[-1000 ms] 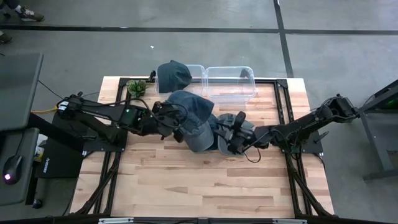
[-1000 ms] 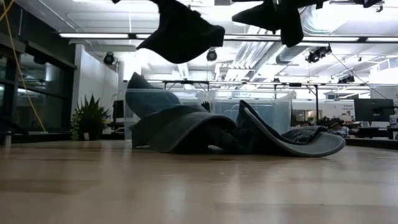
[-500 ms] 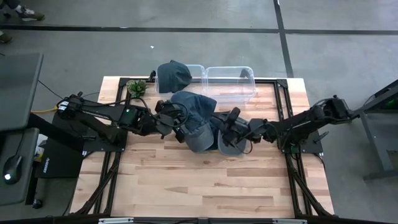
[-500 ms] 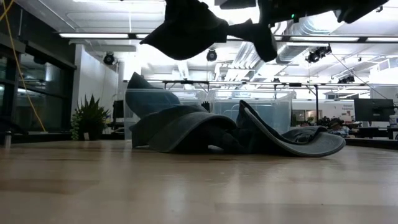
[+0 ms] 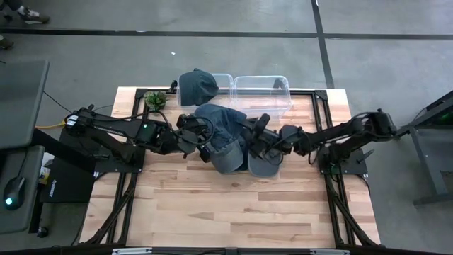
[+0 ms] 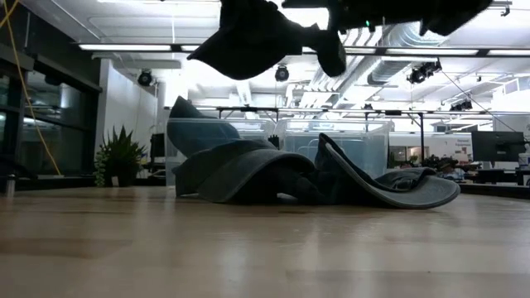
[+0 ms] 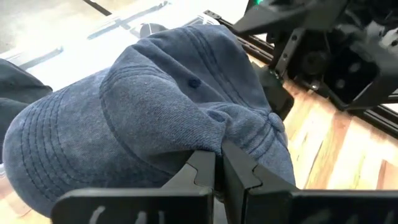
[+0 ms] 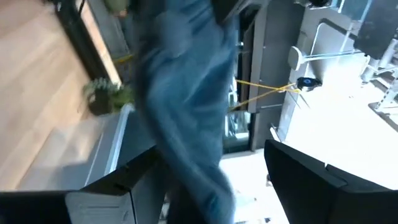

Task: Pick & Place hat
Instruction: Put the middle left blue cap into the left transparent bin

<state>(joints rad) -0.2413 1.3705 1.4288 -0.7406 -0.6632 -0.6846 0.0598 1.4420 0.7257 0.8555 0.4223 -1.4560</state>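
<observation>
A blue denim hat (image 5: 221,122) hangs above the table, with my left gripper (image 5: 203,140) shut on it; the low view shows this hat (image 6: 247,37) well above the tabletop. My right gripper (image 5: 253,134) stands open at the hat's right side. In the right wrist view the blurred blue hat (image 8: 186,106) shows between its two fingers. Under them, a pile of other hats (image 6: 315,178) lies on the wood. One more hat (image 5: 197,85) sits on the left clear bin at the far edge. My left gripper pinches a bunched fold of the hat's upper crown between its two shut fingers. The fingers come from the table's left, slanting down. The hat is lifted clear of the table, crown button toward the near side and brim toward the far side. My right gripper: I cannot tell whether its fingers touch the hat.
Two clear plastic bins (image 5: 260,92) stand at the table's far edge, with a small green plant (image 5: 156,99) to their left. The near half of the wooden table (image 5: 226,212) is bare wood. A black frame runs along the table's sides.
My right gripper has moved toward the table's left and far side, up to the held hat, rolling its wrist and staying open. My left gripper keeps the hat lifted in nearly the same place.
</observation>
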